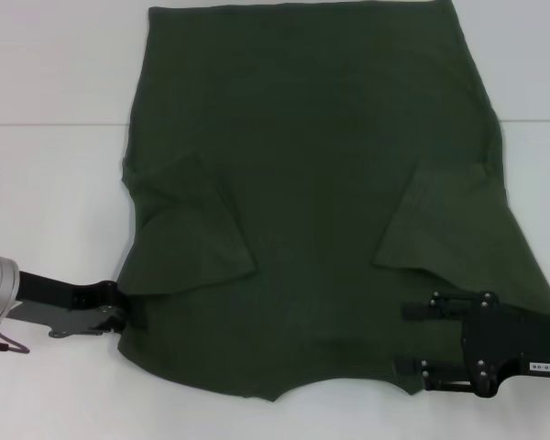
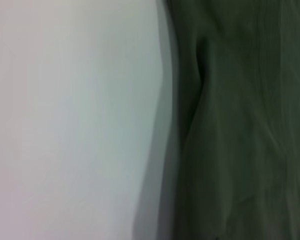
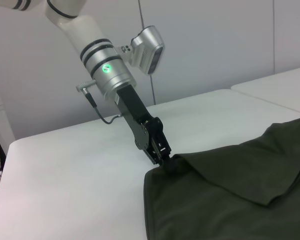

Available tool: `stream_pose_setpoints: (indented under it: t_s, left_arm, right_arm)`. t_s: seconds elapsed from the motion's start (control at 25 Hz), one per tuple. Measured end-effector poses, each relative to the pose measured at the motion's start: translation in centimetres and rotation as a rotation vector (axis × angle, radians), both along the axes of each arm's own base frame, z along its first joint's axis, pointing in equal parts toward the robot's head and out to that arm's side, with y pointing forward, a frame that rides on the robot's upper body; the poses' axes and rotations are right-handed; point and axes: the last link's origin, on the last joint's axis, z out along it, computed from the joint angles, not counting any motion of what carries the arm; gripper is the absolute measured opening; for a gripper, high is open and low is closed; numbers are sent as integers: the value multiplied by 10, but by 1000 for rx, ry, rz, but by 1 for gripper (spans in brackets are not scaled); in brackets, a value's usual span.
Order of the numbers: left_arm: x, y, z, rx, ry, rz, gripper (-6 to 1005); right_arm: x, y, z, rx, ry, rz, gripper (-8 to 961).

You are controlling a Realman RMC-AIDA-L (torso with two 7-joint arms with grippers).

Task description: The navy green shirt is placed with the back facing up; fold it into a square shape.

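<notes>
So the navy green shirt (image 1: 316, 183) is spread out flat on the white table (image 1: 55, 64), taking up most of the middle of the head view, and both short sleeves are already flipped inward onto the body of the shirt, one flap (image 1: 197, 234) on the robot's left side and one (image 1: 440, 220) on its right. Everything else sits around that shirt. The left gripper (image 1: 128, 310) is down at the shirt's left edge, near the corner closest to the robot, just below the folded left sleeve. In the right wrist view you can see it (image 3: 166, 162) pressed right onto the corner of the fabric where the cloth bunches up a little, with its fingers still open but closing on that edge, so I wouldn't call it clamped on the shirt yet. The left wrist view only gives a blurry strip of shirt edge (image 2: 240, 125) against the table (image 2: 70, 120). The right gripper (image 1: 412, 339) lies over the shirt's near right part, below the folded right sleeve, with its two black fingers (image 1: 417, 310) pointing toward the shirt's middle, spread well apart and hovering above the fabric without gripping anything. The neckline of the shirt curves inward between the two grippers.
</notes>
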Motion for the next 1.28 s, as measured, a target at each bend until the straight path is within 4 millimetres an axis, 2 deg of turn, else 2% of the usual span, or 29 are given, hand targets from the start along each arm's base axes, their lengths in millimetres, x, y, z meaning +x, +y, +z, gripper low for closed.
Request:
stream_pose_setpoints:
  t_s: [0.04,0.12,0.36,0.48,0.56,0.64,0.76,0.92,1.0,1.12,1.28]
  left_arm:
    - [0,0,0,-4,4,-2,534]
    - [0,0,-1,-11,12,-4,275]
    - [-1,0,-1,-11,18,-8,52]
    - [-1,0,-1,-12,20,-18,48]
    - [-1,-1,-1,-12,17,-26,46]
    - [-1,-1,0,-11,11,-32,44]
    - [-1,-2,0,-15,11,-43,40]
    - [1,-1,1,-21,16,-74,38]
    - [2,-1,2,-24,19,-89,38]
    - [4,2,4,-27,26,-112,37]
    - [7,3,4,-37,26,-130,36]
  right_arm:
    - [0,0,0,1,3,1,728]
    - [0,0,0,2,4,0,728]
    - [-1,1,1,1,8,-10,726]
    - [-1,5,7,-10,19,-68,725]
    - [-1,12,18,-14,29,-146,724]
    - [0,19,34,-17,38,-253,724]
    - [6,30,68,-22,34,-446,723]
    - [23,38,111,-77,23,-789,721]
    - [29,38,125,-93,25,-905,721]
    - [34,37,141,-100,-7,-1004,719]
    - [36,38,152,-96,-115,-1069,718]
